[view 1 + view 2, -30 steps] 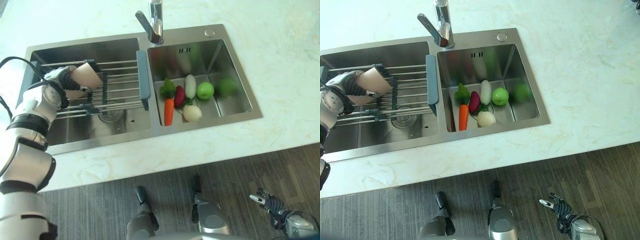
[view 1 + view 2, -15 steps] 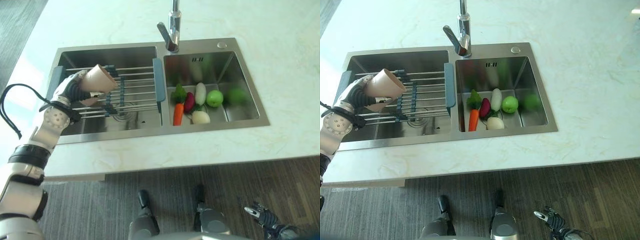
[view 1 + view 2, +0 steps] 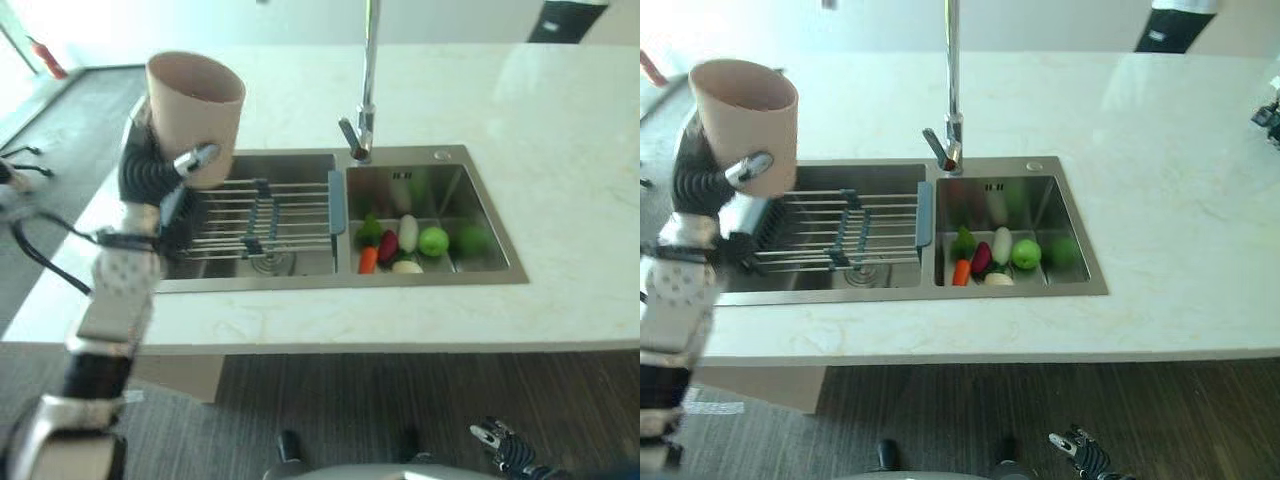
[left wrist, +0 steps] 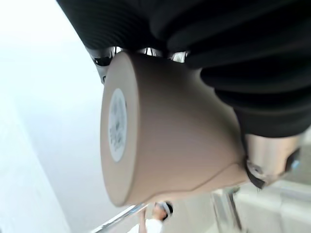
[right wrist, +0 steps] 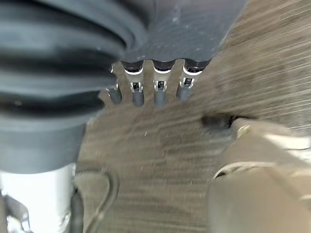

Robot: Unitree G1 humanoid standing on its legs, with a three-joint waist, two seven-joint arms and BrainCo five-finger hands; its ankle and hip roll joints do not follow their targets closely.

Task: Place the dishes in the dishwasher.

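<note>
Left hand [image 3: 150, 170] fingers curl round the beige cup [image 3: 196, 110] (upright); right hand [image 5: 146, 92] fingers hang straight.

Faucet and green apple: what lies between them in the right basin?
In the left eye view, only the bare steel back wall of the right basin lies between the faucet and the green apple; the other vegetables lie left of the apple.

The left arm rises steeply from the lower left, its wrist bent upward and the left hand [image 3: 160, 168] held high with fingers [image 3: 196, 158] and thumb curled round a beige cup [image 3: 196, 115] (the cup stands upright, mouth up, above the hand). The right hand [image 5: 146, 92] hangs low beside the body, its fingers [image 3: 492, 435] loosely spread and holding nothing.
</note>
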